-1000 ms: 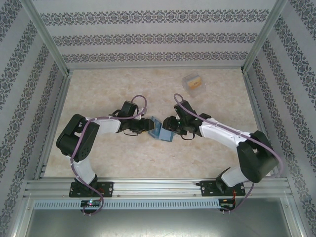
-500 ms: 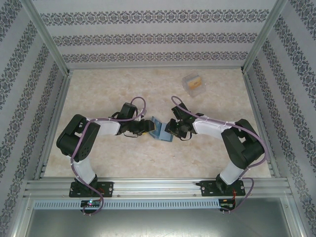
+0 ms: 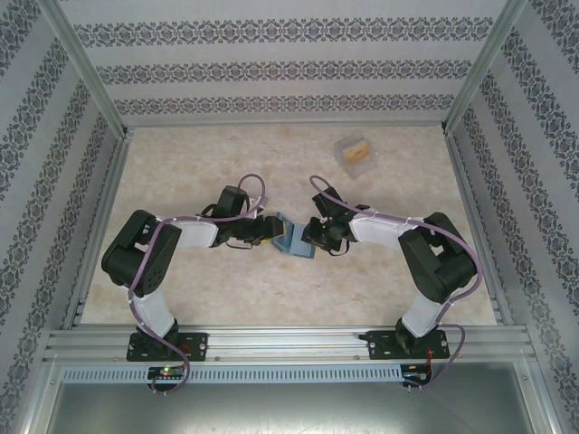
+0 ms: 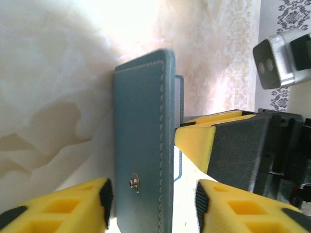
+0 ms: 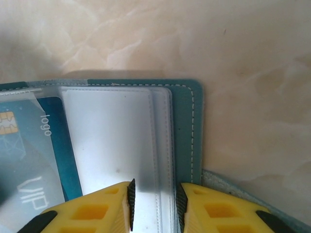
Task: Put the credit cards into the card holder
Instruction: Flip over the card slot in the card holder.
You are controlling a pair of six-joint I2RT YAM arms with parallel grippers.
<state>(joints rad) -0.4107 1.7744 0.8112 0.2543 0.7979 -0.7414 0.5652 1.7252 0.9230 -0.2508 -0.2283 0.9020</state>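
Centre of the marbled table (image 3: 208, 163): the opened teal card holder (image 3: 295, 241), met by both arms. The left gripper (image 4: 151, 206) has its jaws apart, straddling the raised cover by the snap clasp (image 4: 134, 183). The right gripper (image 5: 155, 206) has its fingers nearly together over the clear sleeves (image 5: 116, 141); whether they pinch is unclear. A blue chip card (image 5: 29, 155) sits pocketed. A yellow-orange card (image 3: 360, 151) lies in the clear box (image 3: 342, 145), well apart.

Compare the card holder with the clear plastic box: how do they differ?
The card holder is opaque teal; the clear plastic box is see-through. The card holder is open between the left gripper and right gripper; the box sits alone, farther back. Both are small containers.
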